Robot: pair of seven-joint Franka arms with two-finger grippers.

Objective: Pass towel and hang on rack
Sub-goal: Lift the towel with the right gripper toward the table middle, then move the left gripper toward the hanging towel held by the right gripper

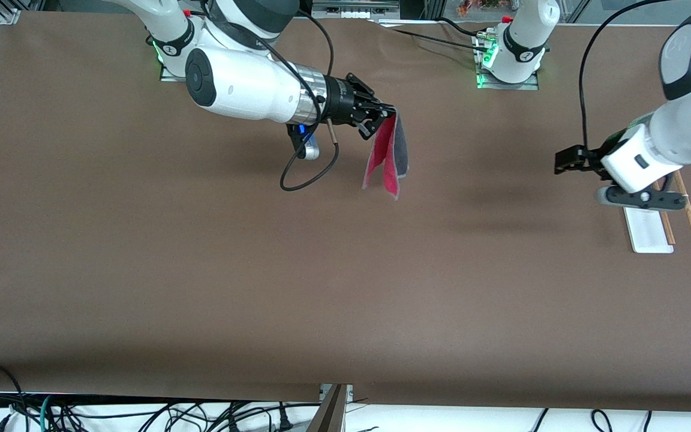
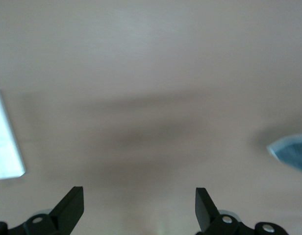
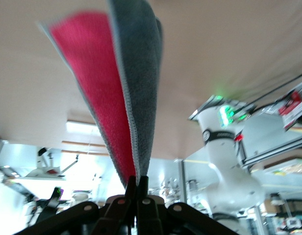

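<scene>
Front view first, working from my side of the bench point(image 1: 201, 288) outward. I see the rack point(image 1: 651, 231) at the left arm's end: its flat white base lies with its long axis running roughly twelve to six, and the two light-brown rods slant from about eleven down to five, their free ends toward the camera. The upper part of the rack is hidden under the left arm.

The left gripper point(image 1: 568, 161) hangs over bare bench just beside the rack, toward the middle of the bench, pointing at about nine o'clock. In the left wrist view its fingers point(image 2: 70, 208) stand spread wide with nothing between them; a white corner of the rack's base shows at one edge of that view and a grey corner of cloth at the other.

Higher in the front view, the right gripper point(image 1: 384, 117) reaches out over the middle of the bench, aimed at about three to four o'clock. The towel point(image 1: 387, 156) hangs from it, folded double, long axis running from twelve down to six, pink face toward the camera and the grey face toward the left arm's end. In the right wrist view I see the fingers point(image 3: 130, 193) clenched tight on the towel's folded top edge, pink and grey layers fanning away from the pinch.
</scene>
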